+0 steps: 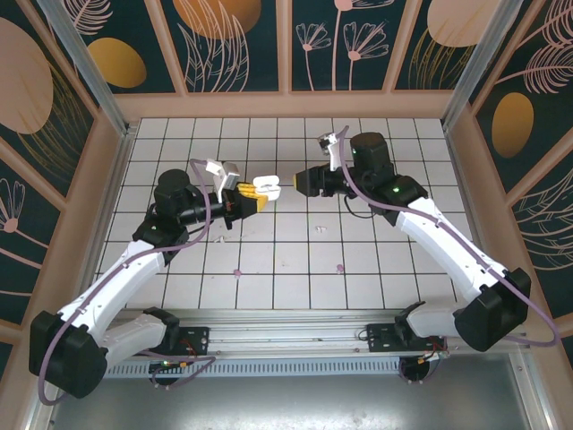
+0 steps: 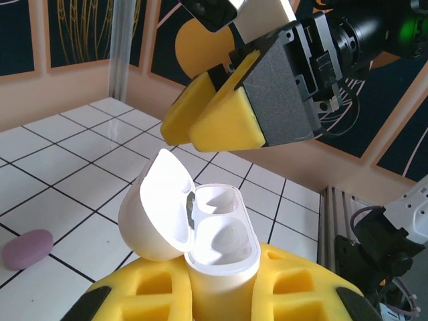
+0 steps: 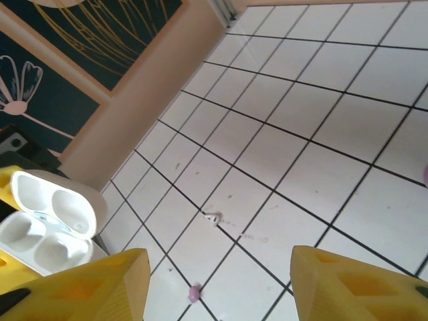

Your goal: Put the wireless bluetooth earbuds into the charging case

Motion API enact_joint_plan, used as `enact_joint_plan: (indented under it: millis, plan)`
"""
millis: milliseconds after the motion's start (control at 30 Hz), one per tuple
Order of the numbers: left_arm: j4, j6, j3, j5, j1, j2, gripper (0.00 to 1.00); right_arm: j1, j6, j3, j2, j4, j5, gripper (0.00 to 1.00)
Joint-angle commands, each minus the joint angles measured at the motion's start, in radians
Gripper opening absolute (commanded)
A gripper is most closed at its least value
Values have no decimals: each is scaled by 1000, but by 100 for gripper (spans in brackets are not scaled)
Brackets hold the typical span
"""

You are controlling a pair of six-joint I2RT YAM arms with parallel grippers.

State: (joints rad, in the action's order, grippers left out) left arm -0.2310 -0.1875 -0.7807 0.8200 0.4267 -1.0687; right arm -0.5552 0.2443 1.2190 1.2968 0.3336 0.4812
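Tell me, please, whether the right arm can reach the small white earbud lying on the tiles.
Probably yes: the right claw is open and empty, and the earbud lies alone on bare tile with nothing covering it.

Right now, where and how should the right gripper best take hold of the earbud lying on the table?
Come from straight above with the open right gripper and close across the narrow width of the earbud. It lies low and alone on the table, free on every side, so a side approach would likely scrape the tiles. It is too small to tell stem from head.
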Motion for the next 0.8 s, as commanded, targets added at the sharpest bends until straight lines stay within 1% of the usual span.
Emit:
enact_joint_plan:
  millis: [0, 33, 167, 267, 400, 567, 667, 767]
  plan:
    - [-2, 5, 14, -19, -8, 30, 0, 46, -1, 30, -8, 70, -55, 57]
    - [-4, 2, 18, -23, -9, 32, 0, 61, 6, 25, 6, 84, -78, 55]
    - [-4, -6, 36, -25, -9, 44, 0, 129, 24, 22, 125, 139, -156, 42]
    - [-21, -22, 57, -26, -9, 57, 0, 146, 21, 19, 234, 145, -196, 38]
    - [-34, -36, 77, -27, -9, 74, 0, 148, 8, 27, 371, 124, -209, 33]
    - [-46, -49, 99, -29, -9, 87, 0, 153, -9, 52, 524, 108, -239, 23]
    - [-50, -56, 113, -32, -9, 94, 0, 157, -18, 47, 587, 97, -236, 19]
    - [-48, -56, 123, -35, -9, 103, 0, 157, -25, 29, 617, 85, -231, 16]
